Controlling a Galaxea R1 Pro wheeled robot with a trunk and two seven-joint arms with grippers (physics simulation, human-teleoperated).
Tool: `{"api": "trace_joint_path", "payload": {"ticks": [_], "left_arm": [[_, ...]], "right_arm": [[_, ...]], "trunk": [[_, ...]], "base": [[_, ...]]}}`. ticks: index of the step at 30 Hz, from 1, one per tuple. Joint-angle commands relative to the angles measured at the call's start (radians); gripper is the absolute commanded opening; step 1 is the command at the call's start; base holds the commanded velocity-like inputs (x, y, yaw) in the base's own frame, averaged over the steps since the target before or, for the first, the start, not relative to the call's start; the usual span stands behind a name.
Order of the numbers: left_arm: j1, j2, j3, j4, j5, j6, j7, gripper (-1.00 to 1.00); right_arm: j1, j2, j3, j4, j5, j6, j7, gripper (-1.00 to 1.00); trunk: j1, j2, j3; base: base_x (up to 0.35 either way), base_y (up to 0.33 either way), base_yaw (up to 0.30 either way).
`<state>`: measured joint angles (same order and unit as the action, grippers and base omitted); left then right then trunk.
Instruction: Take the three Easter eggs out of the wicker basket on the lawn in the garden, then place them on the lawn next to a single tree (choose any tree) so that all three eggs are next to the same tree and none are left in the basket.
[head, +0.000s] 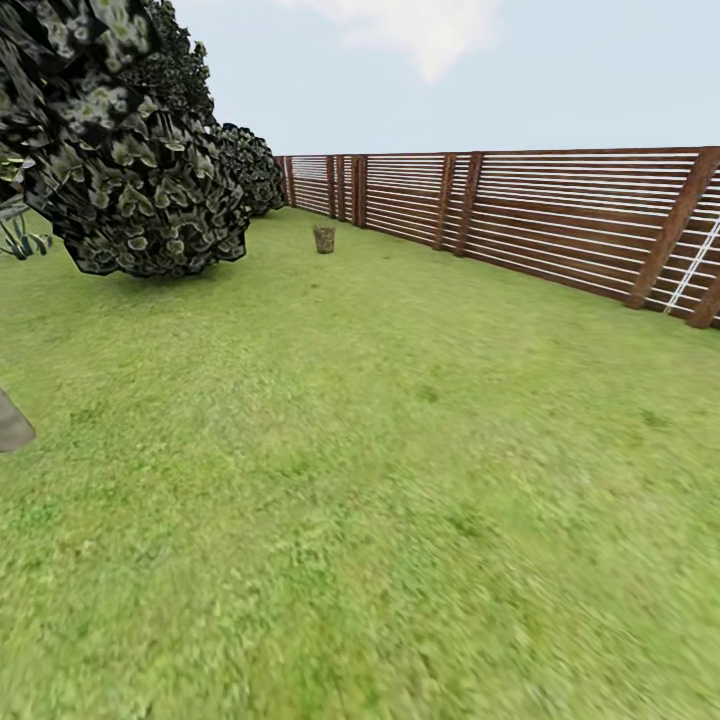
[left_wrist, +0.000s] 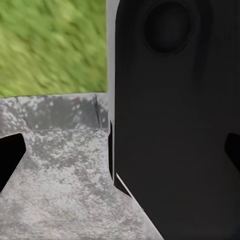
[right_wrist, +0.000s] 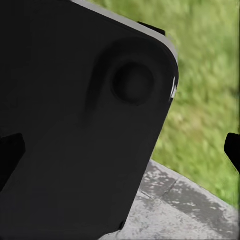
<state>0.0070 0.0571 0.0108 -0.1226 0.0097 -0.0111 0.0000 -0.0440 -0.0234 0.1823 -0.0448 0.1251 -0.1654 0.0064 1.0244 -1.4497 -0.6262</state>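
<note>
Lawn underfoot; wicker basket stands far by fence.

no readable text, label, brand, number or sign appears on anything here.

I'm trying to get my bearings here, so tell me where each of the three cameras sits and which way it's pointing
Head view: on the robot's head, facing forward over the lawn toward the slatted fence, a distant wicker basket and a leafy canopy.
Left wrist view: near the left gripper, facing a black body panel, grey paving and grass.
Right wrist view: near the right gripper, facing a black body panel, grass, paving.
Shared: both wrist views show grass and grey paving.
</note>
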Motion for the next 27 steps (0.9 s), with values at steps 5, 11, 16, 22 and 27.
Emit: {"api": "trace_joint_path", "payload": {"ticks": [5,11,16,22,27], "left_arm": [[0.001,0.0,0.001,-0.002,0.001,-0.001,0.0,1.0],[0.001,0.0,0.001,-0.002,0.001,-0.001,0.0,1.0],[0.001,0.001,0.001,-0.002,0.001,-0.001,0.0,1.0],[0.001,0.0,0.001,-0.002,0.001,-0.001,0.0,1.0],[0.001,0.0,0.001,-0.002,0.001,-0.001,0.0,1.0]], "right_arm": [[0.0,0.0,-0.001,0.0,0.01,-0.003,0.003,1.0],[0.0,0.001,-0.001,-0.001,0.008,-0.005,0.003,1.0],[0.0,0.0,-0.001,-0.002,0.007,-0.005,0.003,1.0],[0.0,0.0,-0.001,-0.002,0.007,-0.005,0.003,1.0],[0.0,0.0,-0.002,-0.001,0.007,-0.005,0.003,1.0]], "trunk": [[0.001,0.0,-0.001],[0.001,0.0,-0.001],[0.001,0.0,-0.001],[0.001,0.0,-0.001],[0.001,0.0,-0.001]], "base": [[0.323,0.0,-0.001],[0.323,0.0,0.0],[0.323,0.0,0.0],[0.323,0.0,0.0],[0.323,0.0,0.0]]}}
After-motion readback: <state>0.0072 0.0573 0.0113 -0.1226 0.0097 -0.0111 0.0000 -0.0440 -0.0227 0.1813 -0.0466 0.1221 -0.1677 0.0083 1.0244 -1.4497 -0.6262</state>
